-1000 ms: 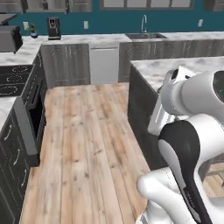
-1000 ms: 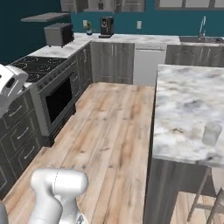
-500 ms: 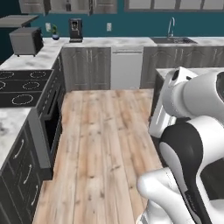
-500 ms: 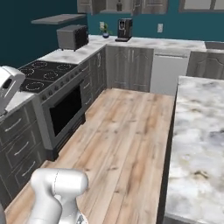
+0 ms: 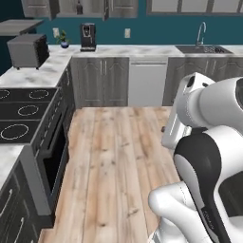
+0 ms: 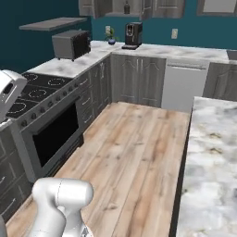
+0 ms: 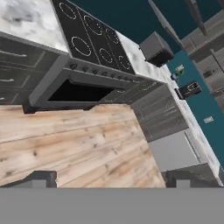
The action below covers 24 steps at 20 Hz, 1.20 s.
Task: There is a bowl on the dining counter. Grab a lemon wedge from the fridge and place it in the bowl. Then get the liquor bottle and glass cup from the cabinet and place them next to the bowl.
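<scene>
My gripper [image 7: 113, 179] is open, its two dark fingertips [image 7: 42, 177] standing wide apart with nothing between them, over the wooden floor [image 7: 78, 140]. The marble dining counter [image 6: 210, 171] runs along the right of the right base view. Upper cabinets [image 5: 97, 8] hang on the teal back wall; one stands open with a small dark shape [image 5: 79, 7] inside, too small to name. The bowl, the lemon wedge, the fridge and the glass cup are out of view. My white arm [image 5: 209, 142] rises at the lower right of the left base view.
A black stove [image 5: 19, 114] with an oven [image 6: 55, 134] lines the left side. A grey toaster oven [image 5: 28, 50], a coffee machine [image 5: 88, 35], a white dishwasher [image 5: 147, 83] and a sink tap [image 5: 201, 34] stand along the back. Wooden floor [image 5: 114, 161] lies between.
The whole picture has shifted: the cameras have swung left, so stove, coffee machine and sink slid rightward in both base views. The gripper has stayed open.
</scene>
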Available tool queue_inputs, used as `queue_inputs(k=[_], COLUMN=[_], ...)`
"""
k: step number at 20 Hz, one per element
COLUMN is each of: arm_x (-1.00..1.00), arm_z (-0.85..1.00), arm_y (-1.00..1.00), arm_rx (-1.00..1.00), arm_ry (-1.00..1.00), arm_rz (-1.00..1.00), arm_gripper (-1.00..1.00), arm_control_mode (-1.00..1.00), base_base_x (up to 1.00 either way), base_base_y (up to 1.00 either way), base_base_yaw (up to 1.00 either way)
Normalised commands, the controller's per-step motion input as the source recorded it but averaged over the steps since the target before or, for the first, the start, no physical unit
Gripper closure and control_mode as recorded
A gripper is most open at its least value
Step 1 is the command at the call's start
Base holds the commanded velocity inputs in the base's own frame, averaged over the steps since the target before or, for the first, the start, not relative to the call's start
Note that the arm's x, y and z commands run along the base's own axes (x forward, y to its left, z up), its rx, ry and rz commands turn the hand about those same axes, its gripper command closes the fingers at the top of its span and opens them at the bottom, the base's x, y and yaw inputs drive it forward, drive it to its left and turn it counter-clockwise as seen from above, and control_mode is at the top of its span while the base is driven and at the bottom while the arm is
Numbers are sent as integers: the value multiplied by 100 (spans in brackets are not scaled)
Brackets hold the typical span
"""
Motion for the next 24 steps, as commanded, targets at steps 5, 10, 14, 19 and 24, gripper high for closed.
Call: queue_inputs(k=[5, 10, 14, 19, 24], arm_x=[0, 0, 0, 0, 0], arm_z=[0, 0, 0, 0, 0], arm_y=[0, 0, 0, 0, 0], arm_rx=[0, 0, 0, 0, 0], arm_ry=[0, 0, 0, 0, 0], arm_rz=[0, 0, 0, 0, 0], arm_gripper=[-100, -100, -100, -100, -100], arm_control_mode=[100, 100, 100, 100, 100], base_base_x=[100, 100, 100, 100, 100], base_base_y=[1, 1, 1, 6, 31], base_base_yaw=[0, 0, 0, 0, -4])
